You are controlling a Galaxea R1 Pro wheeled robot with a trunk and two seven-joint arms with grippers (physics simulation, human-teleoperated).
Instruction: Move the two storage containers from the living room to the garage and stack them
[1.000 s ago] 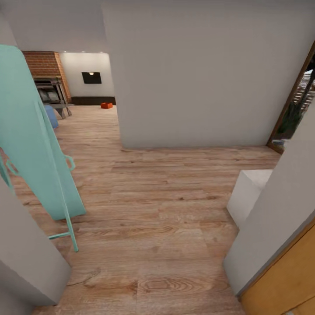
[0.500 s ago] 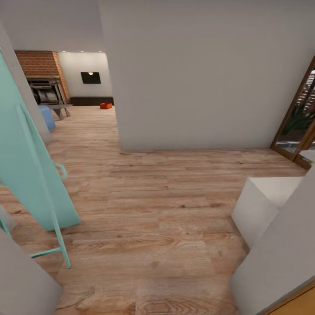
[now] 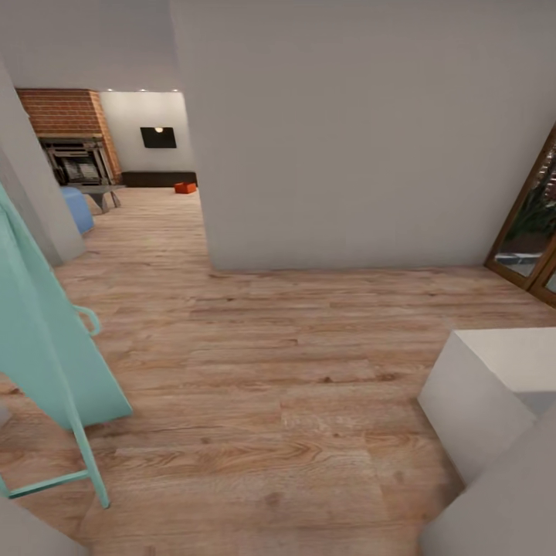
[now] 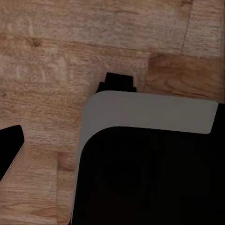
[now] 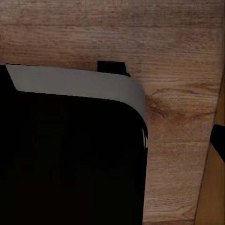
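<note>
one orange-red storage container (image 3: 184,188), possibly two too far off to separate, one brick fireplace (image 3: 68,135), one wall tv (image 3: 158,137), one low dark cabinet (image 3: 158,178), one blue sofa (image 3: 76,208), one white box (image 3: 490,390), one turquoise folding stand (image 3: 42,355), one glazed wood-framed door (image 3: 533,224)

no readable text, labels or numbers — plain surfaces throughout

Soft even indoor light, ceiling spotlights glowing far off, slight overall blur, stretched edges, faint shadows
</note>
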